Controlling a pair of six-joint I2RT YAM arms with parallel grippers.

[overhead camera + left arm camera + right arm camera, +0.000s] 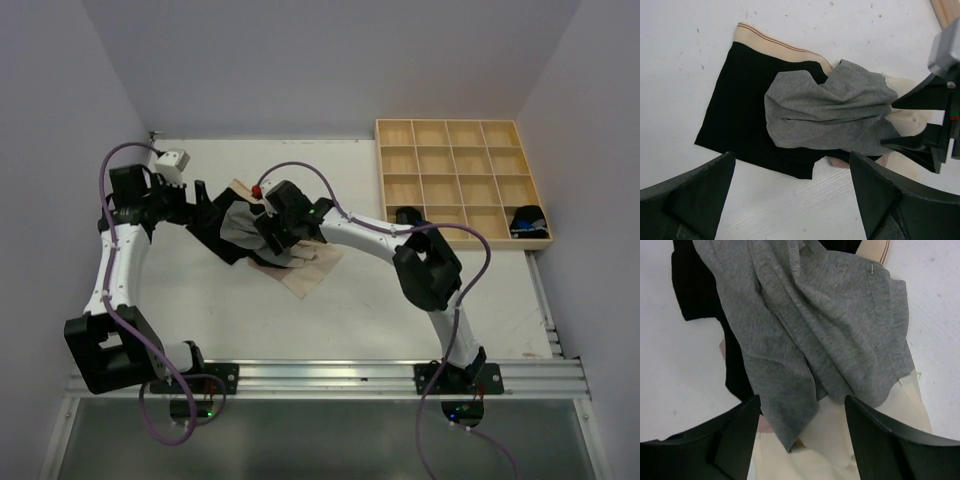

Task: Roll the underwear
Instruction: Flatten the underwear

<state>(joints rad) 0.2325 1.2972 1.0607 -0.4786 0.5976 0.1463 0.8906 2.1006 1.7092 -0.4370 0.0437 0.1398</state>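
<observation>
From above we see the whole white counter [350, 310]. The light wooden tray of square compartments [381, 180] sits at its far right corner. The underwear lies heaped left of centre, nearer the far edge and well apart from the tray. The wrist views also separate the layers. The crumpled grey cloth underwear [830, 115] lies on top of the flat black cloth underwear with a beige waistband [740, 115], and a pale beige cloth garment [840, 440] shows from beneath the grey one. The left arm runs along the left edge and bends right at the wrist. The right arm folds at the elbow and reaches left across the counter, so the two meet over the heap. The left end effector [792, 160] hovers over the black garment's edge, spread wide and empty. The right end effector [802, 405] hangs over the grey garment's hem, also spread wide, with nothing pinched. Bare counter lies toward the near edge and left of the heap.
</observation>
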